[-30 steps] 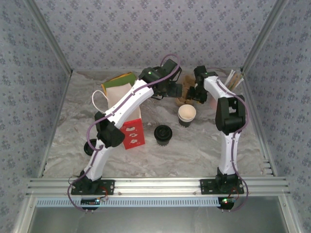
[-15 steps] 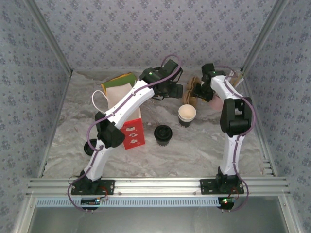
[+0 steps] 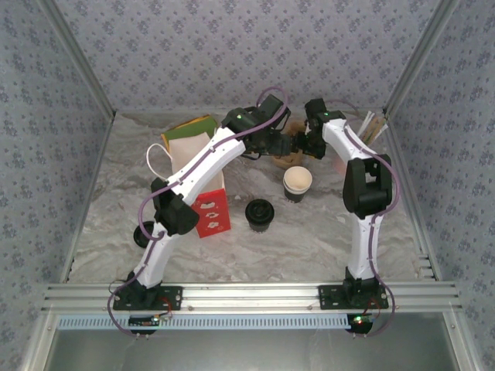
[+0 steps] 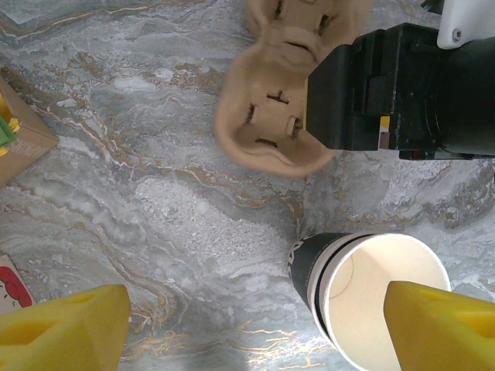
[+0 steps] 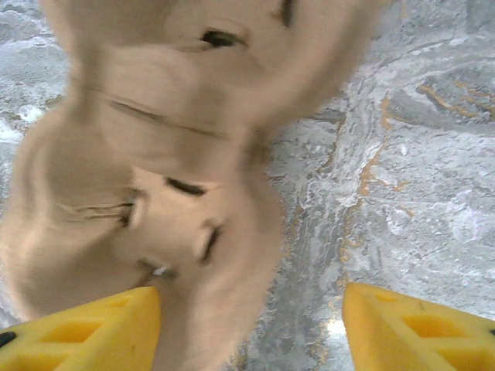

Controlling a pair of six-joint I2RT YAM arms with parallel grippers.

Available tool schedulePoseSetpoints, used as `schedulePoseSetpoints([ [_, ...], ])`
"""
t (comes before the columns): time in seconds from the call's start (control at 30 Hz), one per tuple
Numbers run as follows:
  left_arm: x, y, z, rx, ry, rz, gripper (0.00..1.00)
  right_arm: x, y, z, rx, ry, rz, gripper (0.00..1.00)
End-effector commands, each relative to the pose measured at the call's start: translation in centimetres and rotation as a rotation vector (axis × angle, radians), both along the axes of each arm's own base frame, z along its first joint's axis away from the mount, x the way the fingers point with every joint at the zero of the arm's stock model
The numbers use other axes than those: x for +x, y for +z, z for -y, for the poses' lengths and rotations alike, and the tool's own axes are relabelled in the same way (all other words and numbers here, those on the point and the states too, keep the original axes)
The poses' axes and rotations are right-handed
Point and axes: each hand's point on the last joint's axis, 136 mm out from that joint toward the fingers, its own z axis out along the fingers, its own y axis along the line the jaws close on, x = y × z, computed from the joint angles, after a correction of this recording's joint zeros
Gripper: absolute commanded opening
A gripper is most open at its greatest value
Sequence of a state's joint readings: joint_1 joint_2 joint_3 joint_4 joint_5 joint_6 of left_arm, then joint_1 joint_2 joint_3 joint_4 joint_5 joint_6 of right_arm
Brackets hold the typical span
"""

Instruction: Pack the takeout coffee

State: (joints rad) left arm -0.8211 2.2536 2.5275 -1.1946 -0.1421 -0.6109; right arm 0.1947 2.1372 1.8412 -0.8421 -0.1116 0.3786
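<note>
The takeout coffee (image 4: 371, 297) stands upright, just nearside of the cup carrier (image 4: 271, 131). My left gripper (image 4: 251, 328), spread and empty, is nearer, with the coffee below between its fingers. My right gripper (image 5: 251, 328), also spread, overhangs the carrier.

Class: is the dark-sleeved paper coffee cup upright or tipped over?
Upright. The coffee cup shows its round white rim facing up, and the left wrist view looks down into its open mouth.

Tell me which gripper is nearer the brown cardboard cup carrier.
Right. The right gripper hangs directly over the cup carrier, jaws apart. The left gripper sits nearer the front, above the open coffee cup.
</note>
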Motion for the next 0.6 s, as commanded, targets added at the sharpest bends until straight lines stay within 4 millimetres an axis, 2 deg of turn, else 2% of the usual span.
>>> schedulePoseSetpoints([
  [0.0, -0.4, 0.0, 0.3, 0.002, -0.023, -0.010, 0.85, -0.4, 1.5, 1.1, -0.001, -0.046, 0.014, 0.66],
  [0.27, -0.6, 0.1, 0.2, -0.003, -0.023, -0.009, 0.85, 0.0, 0.2, -1.0, 0.172, -0.066, -0.019, 0.66],
  [0.57, -0.8, 0.1, -0.2, 0.004, -0.016, -0.008, 0.85, 0.7, -2.6, -1.8, 0.189, -0.095, -0.080, 0.61],
])
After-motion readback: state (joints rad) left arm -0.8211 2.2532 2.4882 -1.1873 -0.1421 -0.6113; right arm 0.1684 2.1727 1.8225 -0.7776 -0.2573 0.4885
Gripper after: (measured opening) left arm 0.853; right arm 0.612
